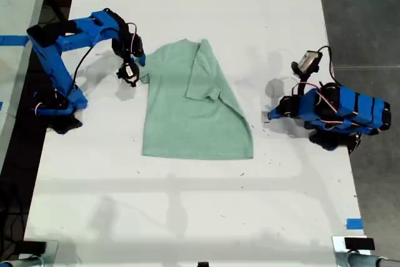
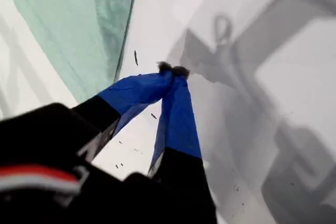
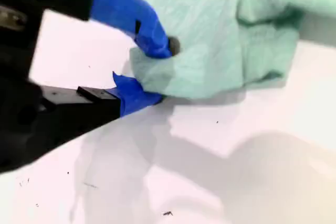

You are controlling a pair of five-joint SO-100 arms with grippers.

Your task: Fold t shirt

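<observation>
The pale mint-green t shirt [image 1: 194, 110] lies flat mid-table in the exterior view, with its side toward the exterior view's right folded over the body. My second gripper [image 3: 152, 74] is shut on a bunched sleeve edge of the t shirt [image 3: 220, 30]; it belongs to the arm at the exterior view's left, and its second gripper [image 1: 139, 67] meets the cloth there. My first gripper [image 2: 173, 72] is shut with nothing in it, its tips over bare table a little off the t shirt [image 2: 68, 30] hem. Its arm sits folded low at the exterior view's right, first gripper [image 1: 272, 115] pointing at the cloth.
The white table [image 1: 187, 204] runs wide around the shirt. A bit of blue tape [image 1: 354, 223] sits near the table edge at the exterior view's lower right. Dark floor lies beyond both long edges.
</observation>
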